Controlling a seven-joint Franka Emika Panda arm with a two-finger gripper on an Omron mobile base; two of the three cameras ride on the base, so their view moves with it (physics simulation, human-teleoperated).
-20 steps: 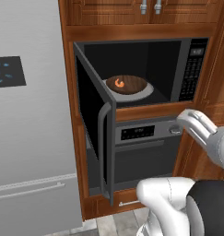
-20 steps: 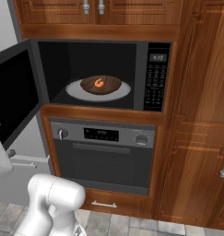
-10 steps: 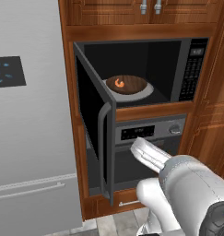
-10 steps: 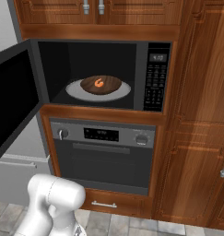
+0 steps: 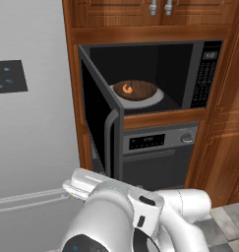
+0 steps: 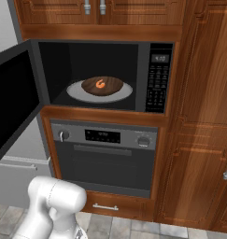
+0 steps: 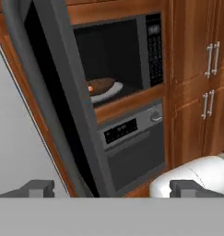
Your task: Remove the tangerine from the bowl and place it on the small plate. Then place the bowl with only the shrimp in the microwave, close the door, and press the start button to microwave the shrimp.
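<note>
A dark brown bowl [image 5: 140, 91] [image 6: 108, 86] [image 7: 103, 85] sits on the white turntable inside the microwave, with an orange shrimp [image 5: 127, 88] [image 6: 101, 84] [image 7: 90, 87] in it. The microwave door [image 5: 102, 125] [image 6: 14, 100] [image 7: 62, 101] stands swung out to the left, its grey handle [image 5: 109, 142] [image 7: 30, 83] on the outer face. My gripper [image 7: 115, 189] is open and empty, low and to the left, just outside the door and looking along its outer side. The keypad [image 5: 207, 74] [image 6: 156, 79] [image 7: 154, 50] sits at the microwave's right.
A built-in oven [image 6: 105, 158] [image 5: 155, 147] sits under the microwave. A grey fridge [image 5: 32, 123] stands to the left and wooden cabinets [image 6: 203, 140] [image 7: 201, 92] to the right. My white arm [image 5: 121, 216] crosses low in front of the oven.
My arm has swung from the right, near the oven, down and across to the left, below the open door. Door and bowl have not moved.
</note>
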